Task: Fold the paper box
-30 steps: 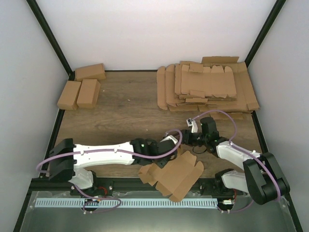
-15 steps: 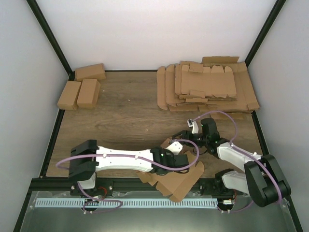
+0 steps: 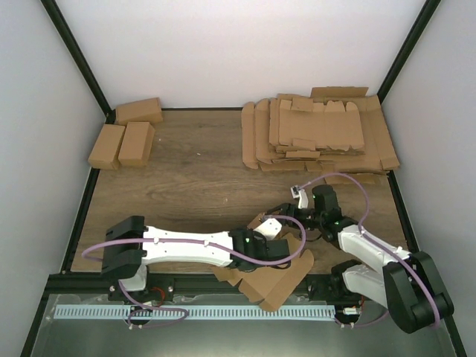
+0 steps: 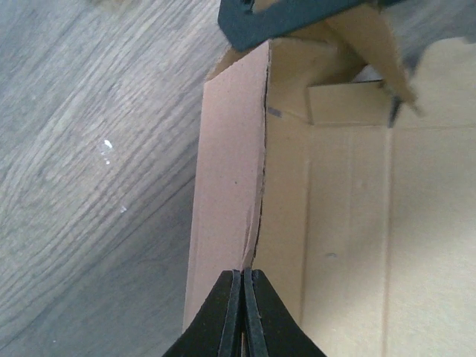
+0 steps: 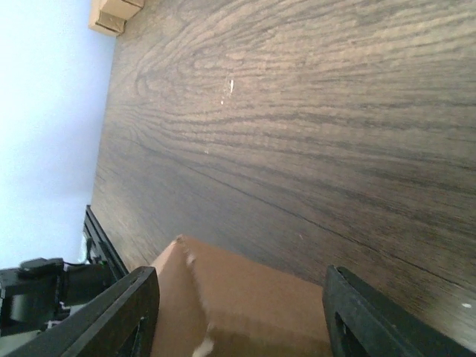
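Lab robot cell: white walls (image 3: 238, 52), black frame (image 3: 78, 56), wood-grain table (image 3: 193, 171)

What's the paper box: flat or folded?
Partly folded. One side of the paper box stands up along its crease, left gripper shut on it; the rest lies spread.

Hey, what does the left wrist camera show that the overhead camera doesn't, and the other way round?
Only the left wrist view shows, close up, the left gripper pinched shut on the edge of a raised panel of the plain brown cardboard paper box. Only the overhead view shows the stack of flat cardboard blanks and three folded brown cartons at the far side. Both show the paper box and the wooden table.
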`<action>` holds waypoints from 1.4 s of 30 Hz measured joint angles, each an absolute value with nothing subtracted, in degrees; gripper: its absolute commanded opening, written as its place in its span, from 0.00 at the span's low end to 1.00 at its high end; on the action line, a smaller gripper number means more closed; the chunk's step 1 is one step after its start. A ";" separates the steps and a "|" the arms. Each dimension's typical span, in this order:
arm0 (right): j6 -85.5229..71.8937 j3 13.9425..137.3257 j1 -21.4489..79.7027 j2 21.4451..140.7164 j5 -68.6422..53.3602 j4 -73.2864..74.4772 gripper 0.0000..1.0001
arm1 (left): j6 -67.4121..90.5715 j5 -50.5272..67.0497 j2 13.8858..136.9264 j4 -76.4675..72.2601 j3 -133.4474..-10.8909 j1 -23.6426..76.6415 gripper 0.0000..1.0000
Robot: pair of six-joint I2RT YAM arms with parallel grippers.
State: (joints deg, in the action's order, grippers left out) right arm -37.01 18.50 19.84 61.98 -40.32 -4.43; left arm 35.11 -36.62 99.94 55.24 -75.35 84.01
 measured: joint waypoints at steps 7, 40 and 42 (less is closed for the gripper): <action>-38.19 13.52 19.70 58.57 -39.38 -5.56 0.77 | 33.69 -33.43 97.47 52.75 -75.31 86.78 0.04; -35.33 25.21 18.70 55.16 -21.74 8.27 0.79 | 33.43 -32.73 97.49 51.07 -74.87 86.78 0.04; -34.89 26.41 18.26 59.00 -22.94 7.86 0.70 | 33.45 -32.71 97.49 51.03 -74.87 86.78 0.04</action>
State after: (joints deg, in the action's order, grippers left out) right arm -34.89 26.41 18.26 59.00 -22.94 7.86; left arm 33.45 -32.71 97.49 51.03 -74.87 86.78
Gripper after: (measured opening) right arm 0.805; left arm 0.042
